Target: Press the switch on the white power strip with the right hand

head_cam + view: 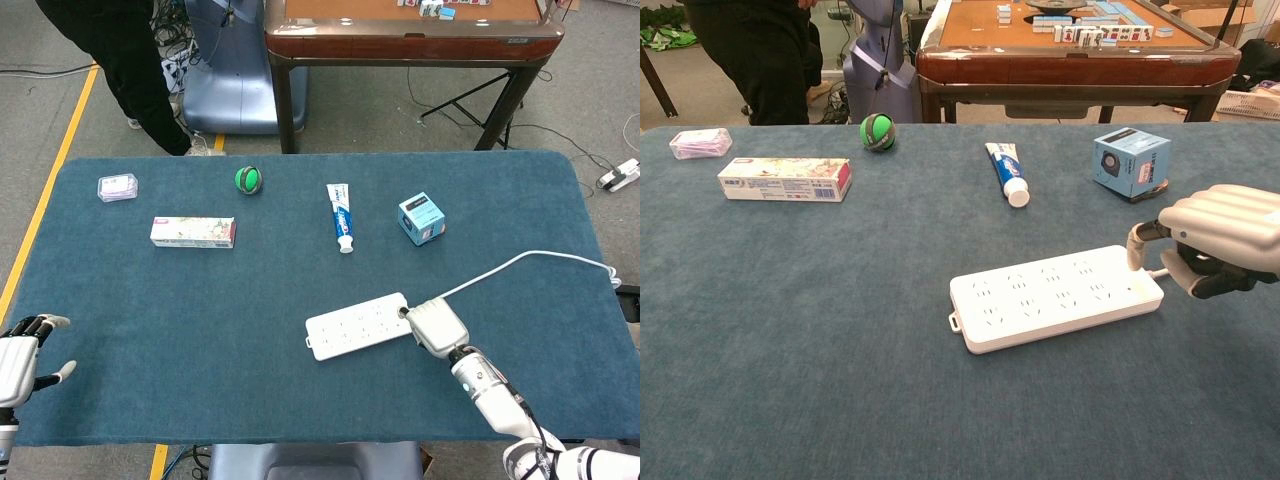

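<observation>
One strip [1054, 297] lies mid-bench; its switch is too small to discern. Right hand [1215, 238], fingers curled, hovers at its cord end, contact unclear. Left hand [20, 355], cut off, spread, grasps nothing.

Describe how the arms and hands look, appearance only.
Right hand: off-white ribbed shell, dark finger segments with pale tips. Its forearm is a white and silver cylinder with a small blue light. Left hand: white back, black fingers, light tips. No sleeves.

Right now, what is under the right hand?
The cord end of the power strip lies under the right hand; one of its fingers points down there. Contact is hidden.
</observation>
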{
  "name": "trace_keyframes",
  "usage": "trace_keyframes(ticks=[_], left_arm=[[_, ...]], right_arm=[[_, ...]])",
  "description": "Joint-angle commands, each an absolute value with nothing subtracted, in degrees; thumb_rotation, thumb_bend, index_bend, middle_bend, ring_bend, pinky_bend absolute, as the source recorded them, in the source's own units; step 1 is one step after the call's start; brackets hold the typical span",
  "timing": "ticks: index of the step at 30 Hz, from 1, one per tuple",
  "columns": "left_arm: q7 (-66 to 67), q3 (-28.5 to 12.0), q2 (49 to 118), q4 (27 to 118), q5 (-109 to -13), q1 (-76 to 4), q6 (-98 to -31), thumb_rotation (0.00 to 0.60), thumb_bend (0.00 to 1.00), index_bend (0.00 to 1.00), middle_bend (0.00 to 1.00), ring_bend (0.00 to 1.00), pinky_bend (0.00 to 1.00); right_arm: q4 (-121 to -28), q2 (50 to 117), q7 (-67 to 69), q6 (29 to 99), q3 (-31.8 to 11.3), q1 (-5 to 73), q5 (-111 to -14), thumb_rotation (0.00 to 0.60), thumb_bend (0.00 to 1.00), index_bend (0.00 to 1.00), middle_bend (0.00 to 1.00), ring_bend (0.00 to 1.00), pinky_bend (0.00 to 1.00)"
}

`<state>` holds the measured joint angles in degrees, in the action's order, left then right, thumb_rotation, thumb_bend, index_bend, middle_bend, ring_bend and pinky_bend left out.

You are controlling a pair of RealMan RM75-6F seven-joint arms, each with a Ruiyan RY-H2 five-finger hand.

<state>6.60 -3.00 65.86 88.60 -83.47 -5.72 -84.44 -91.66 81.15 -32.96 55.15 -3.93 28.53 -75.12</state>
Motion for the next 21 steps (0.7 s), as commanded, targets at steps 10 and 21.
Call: trace_keyframes(ticks=[10,21], left_arm=[[6.2,-3.07,65.62,88.67,-83.36,-5.67,-84.41,0.6,0.11,0.43,0.36,0.3,0.5],[5.87,-3.21,65.45,88.7,-83.11,-5.57,-84.45,0.6,0.11,0.43,0.36,0.3,0.5]], right_arm=[[-88.95,83.48,-33.31,55.75,-3.72,29.88,-73.84,0.6,0.74,0.37,1.0,1.0,1.0],[-87.51,84.67,-33.06,56.23,-3.25,30.73,-73.53,0.6,0.74,0.37,1.0,1.0,1.0]])
